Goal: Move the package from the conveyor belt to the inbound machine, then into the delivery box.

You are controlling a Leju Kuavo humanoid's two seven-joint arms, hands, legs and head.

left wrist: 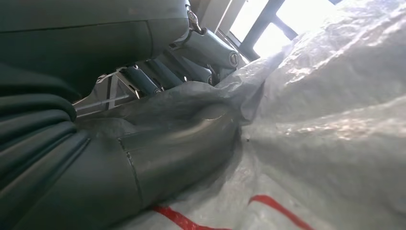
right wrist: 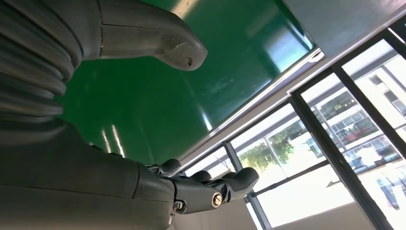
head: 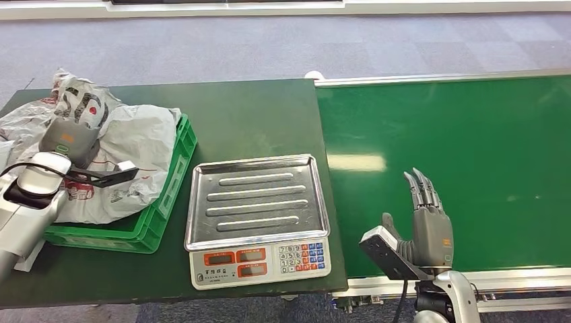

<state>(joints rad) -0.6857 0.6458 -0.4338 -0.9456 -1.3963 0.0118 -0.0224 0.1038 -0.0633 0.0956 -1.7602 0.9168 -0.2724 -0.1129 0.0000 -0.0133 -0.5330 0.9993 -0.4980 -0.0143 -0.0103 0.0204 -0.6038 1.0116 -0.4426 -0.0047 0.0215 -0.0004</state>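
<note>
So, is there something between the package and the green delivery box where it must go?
Nothing visible stands between them. The white package already lies in the green delivery box, with the left hand resting on top of it. The scale's tray is bare, and the right hand is apart, over the conveyor belt.

parcel sorting station: green conveyor belt (head: 444, 155), weighing scale (head: 258, 221), green crate (head: 161, 202), carpeted floor (head: 269, 47).
</note>
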